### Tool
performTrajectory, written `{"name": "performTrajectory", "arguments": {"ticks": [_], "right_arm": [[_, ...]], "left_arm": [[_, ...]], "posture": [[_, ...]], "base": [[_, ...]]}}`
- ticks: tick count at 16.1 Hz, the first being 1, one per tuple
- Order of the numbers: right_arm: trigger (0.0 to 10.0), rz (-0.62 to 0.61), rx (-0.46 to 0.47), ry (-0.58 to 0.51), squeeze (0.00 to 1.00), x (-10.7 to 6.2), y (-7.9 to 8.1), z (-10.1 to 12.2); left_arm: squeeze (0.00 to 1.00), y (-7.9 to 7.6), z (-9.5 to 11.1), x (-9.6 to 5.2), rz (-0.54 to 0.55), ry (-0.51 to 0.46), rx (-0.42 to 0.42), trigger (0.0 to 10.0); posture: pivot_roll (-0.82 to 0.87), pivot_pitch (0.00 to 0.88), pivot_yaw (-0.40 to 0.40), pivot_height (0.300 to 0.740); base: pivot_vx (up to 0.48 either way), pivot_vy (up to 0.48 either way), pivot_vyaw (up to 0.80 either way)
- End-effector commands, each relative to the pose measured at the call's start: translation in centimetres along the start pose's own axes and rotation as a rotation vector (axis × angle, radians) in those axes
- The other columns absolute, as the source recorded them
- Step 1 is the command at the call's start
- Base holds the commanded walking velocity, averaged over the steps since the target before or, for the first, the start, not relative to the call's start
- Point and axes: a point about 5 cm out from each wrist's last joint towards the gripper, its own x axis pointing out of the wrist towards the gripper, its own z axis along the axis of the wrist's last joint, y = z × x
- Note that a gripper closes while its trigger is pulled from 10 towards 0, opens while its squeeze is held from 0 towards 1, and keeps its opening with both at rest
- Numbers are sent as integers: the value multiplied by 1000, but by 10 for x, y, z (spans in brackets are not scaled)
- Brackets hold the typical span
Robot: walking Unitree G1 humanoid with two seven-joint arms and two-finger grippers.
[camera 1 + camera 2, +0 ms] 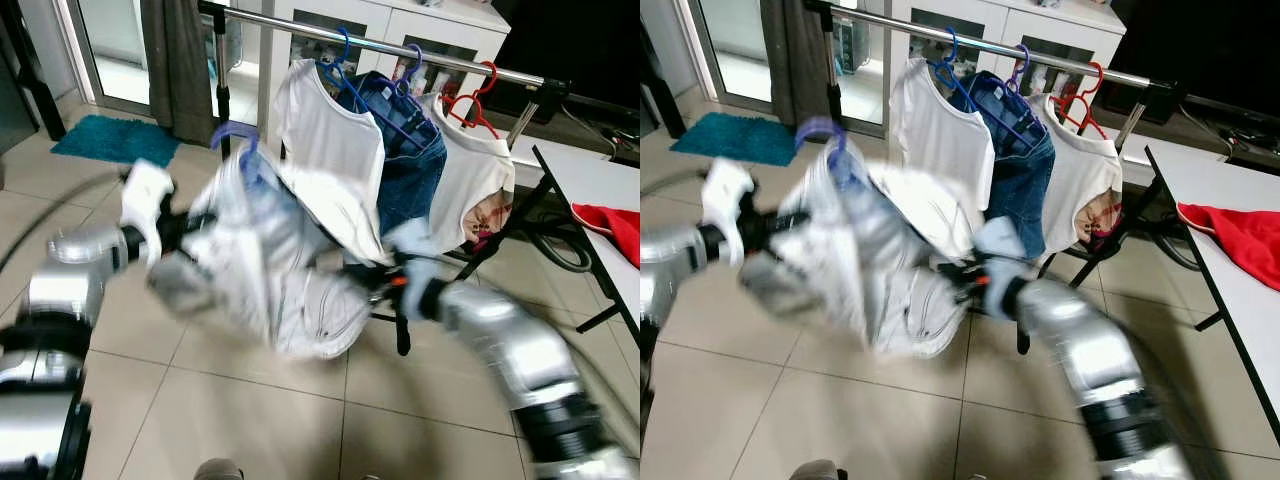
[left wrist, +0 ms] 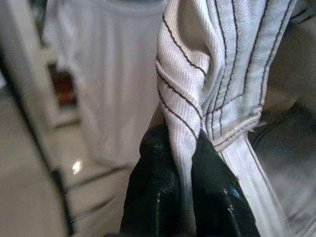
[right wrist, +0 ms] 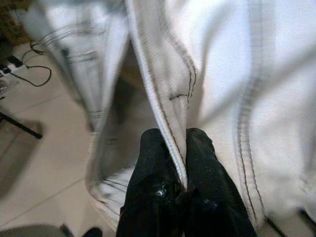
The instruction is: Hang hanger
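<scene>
**Colleague:** What's in front of you?

**Me:** Ahead of the robot stands one clothes rack, a silver rail over the tiled floor. Three garments hang on it: a white T-shirt on a blue hanger, jeans on a purple one, and a printed white shirt on a red hanger. To my right I see one white table with a red cloth on it.

**Colleague:** And the piece you're carrying?

**Me:** One pale denim garment on a purple hanger, blurred, held low in front of the rack, its hook below the rail. Two grippers are on it. My left gripper is clenched on a stitched fold at its left side. My right gripper pinches a seamed edge at its lower right.
</scene>
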Motion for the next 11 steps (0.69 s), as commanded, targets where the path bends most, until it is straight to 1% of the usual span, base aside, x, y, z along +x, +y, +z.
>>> {"name": "performTrajectory", "arguments": {"ticks": [1,2,3,4,5,6,7,8,9,10,11], "right_arm": [[0,19,-32,32,0,7,7,-6],[0,38,-101,44,0,27,19,-9],[0,45,-120,47,0,35,24,-10],[0,42,-124,50,0,42,26,-11],[0,36,-131,53,0,45,26,-12],[0,14,-143,53,0,48,24,-13],[0,-3,-143,46,0,49,22,-12],[0,-38,-136,29,0,49,16,-11],[0,-77,-124,16,0,48,9,-10],[4510,-108,-125,12,0,48,2,-11],[10000,-114,-119,1,0,47,-2,-12]], "left_arm": [[0,-3,35,4,-45,-162,-1,0],[0,-20,53,8,-206,-220,-14,0],[0,-31,60,8,-302,-232,-8,0],[0,-45,66,3,-418,-218,12,0],[0,-52,67,0,-475,-203,18,0],[0,-65,66,-10,-588,-154,18,0],[0,-71,64,-16,-642,-124,19,0],[0,-82,59,-30,-727,-73,17,0],[0,-87,54,-41,-771,-45,5,0],[0,-91,54,-49,-798,-43,-24,0],[0,-93,56,-53,-802,-62,-51,0]], "posture": [[37,0,-123,740],[39,0,-123,740],[45,0,-123,740],[50,0,-125,740],[52,0,-127,740],[54,0,-127,740],[54,0,-127,740],[59,0,-130,740],[59,0,-131,740],[59,0,-132,740],[59,0,-135,740]], "base": [[0,0,0],[0,0,0],[0,0,0],[0,0,0],[0,0,0],[0,0,0],[0,0,0],[0,0,0],[0,0,0],[0,0,0],[0,0,0]]}}
